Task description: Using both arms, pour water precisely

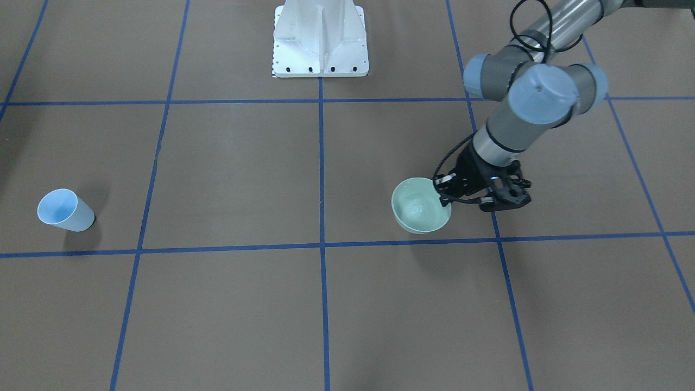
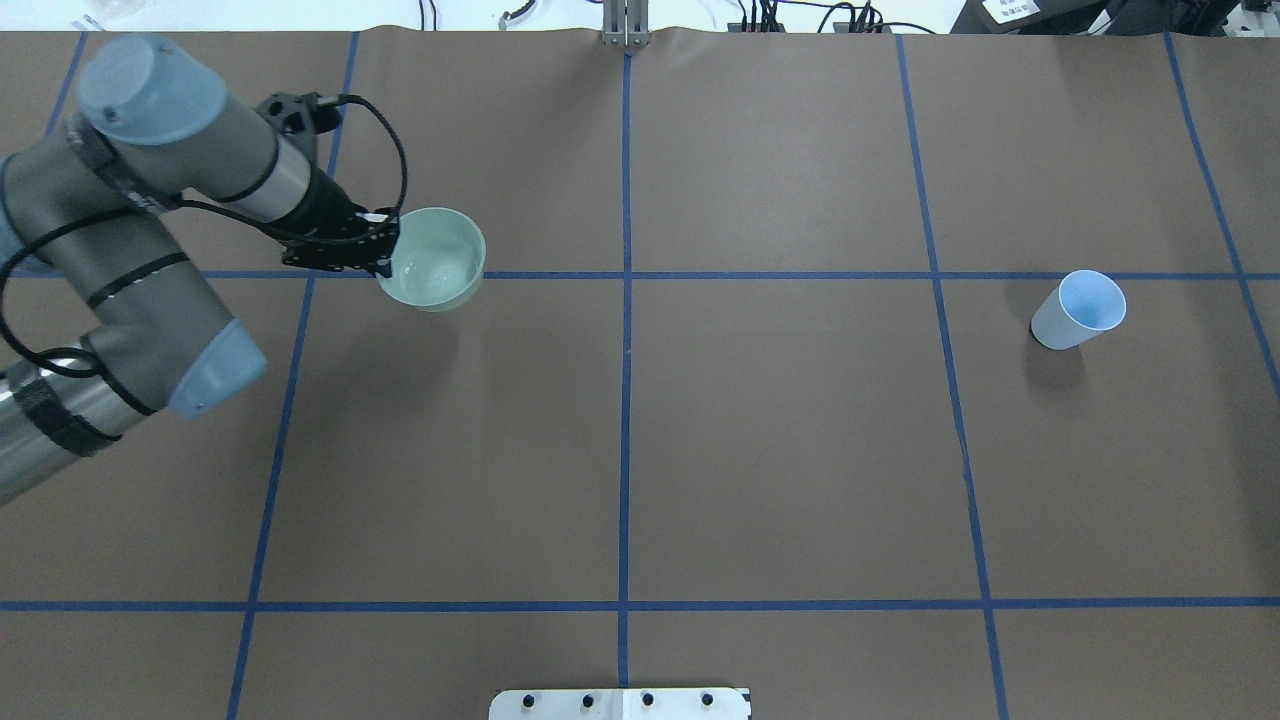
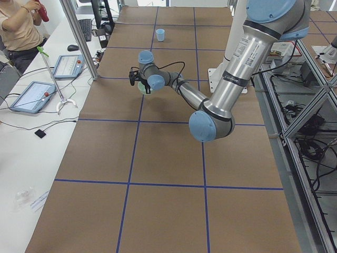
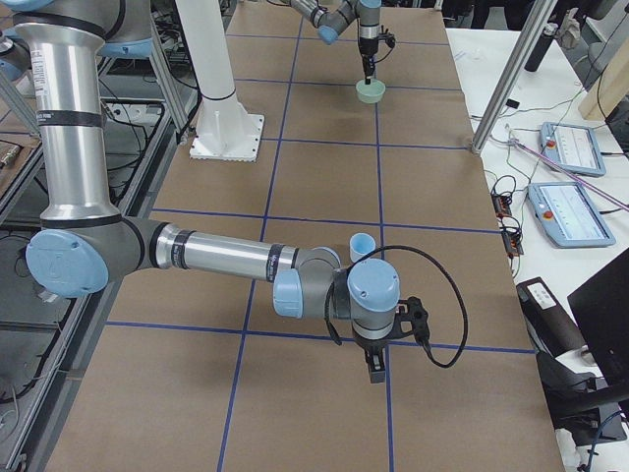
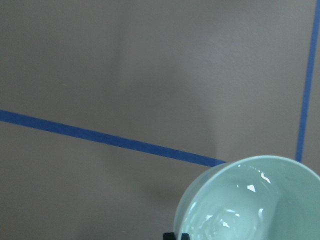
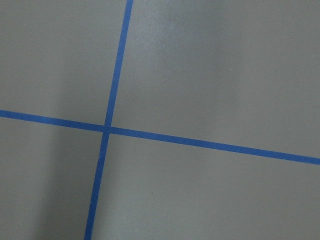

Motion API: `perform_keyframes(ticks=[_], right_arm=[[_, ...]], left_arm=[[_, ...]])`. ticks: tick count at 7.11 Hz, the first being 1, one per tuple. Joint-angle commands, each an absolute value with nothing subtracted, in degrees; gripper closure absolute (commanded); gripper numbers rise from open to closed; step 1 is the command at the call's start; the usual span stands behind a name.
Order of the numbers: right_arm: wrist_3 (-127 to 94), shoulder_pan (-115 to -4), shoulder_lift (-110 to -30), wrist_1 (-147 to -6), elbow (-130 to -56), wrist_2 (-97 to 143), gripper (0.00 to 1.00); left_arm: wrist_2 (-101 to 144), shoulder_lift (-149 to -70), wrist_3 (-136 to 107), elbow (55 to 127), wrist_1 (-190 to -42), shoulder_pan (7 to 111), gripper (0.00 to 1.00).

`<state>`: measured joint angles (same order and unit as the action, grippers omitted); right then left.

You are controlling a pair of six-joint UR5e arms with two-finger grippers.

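A pale green bowl (image 1: 421,205) hangs a little above the brown table, its shadow on the mat below it. It also shows in the overhead view (image 2: 432,257) and the left wrist view (image 5: 250,200), with glints inside that look like water. My left gripper (image 1: 446,194) is shut on the bowl's rim on its right side in the front view, also seen from overhead (image 2: 385,262). A light blue cup (image 1: 65,210) stands alone far off on the other half of the table (image 2: 1078,308). My right gripper (image 4: 376,372) shows only in the exterior right view, near that cup (image 4: 363,244); I cannot tell whether it is open or closed.
The white pedestal (image 1: 320,38) stands at the robot's edge of the table. Blue tape lines grid the brown mat (image 2: 626,275). A side bench with tablets (image 3: 31,96) and a seated operator (image 3: 18,26) lies beyond the far edge.
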<state>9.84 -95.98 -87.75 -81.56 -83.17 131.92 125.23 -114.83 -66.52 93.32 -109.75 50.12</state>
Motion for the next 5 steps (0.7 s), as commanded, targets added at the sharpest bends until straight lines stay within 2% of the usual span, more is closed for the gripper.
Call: perform_keyframes(ticks=[1,5], right_arm=[[9.84,-95.98,-87.80,-81.56,-83.41,131.84,0.00],[9.84,-95.98,-87.80,-81.56,-83.50,131.66,0.00]], left_arm=[[128.23,-104.63,-51.83,95.62,-110.47,56.75,1.00],[131.57,-93.36,-32.12,95.10,-110.65,64.33,1.00]])
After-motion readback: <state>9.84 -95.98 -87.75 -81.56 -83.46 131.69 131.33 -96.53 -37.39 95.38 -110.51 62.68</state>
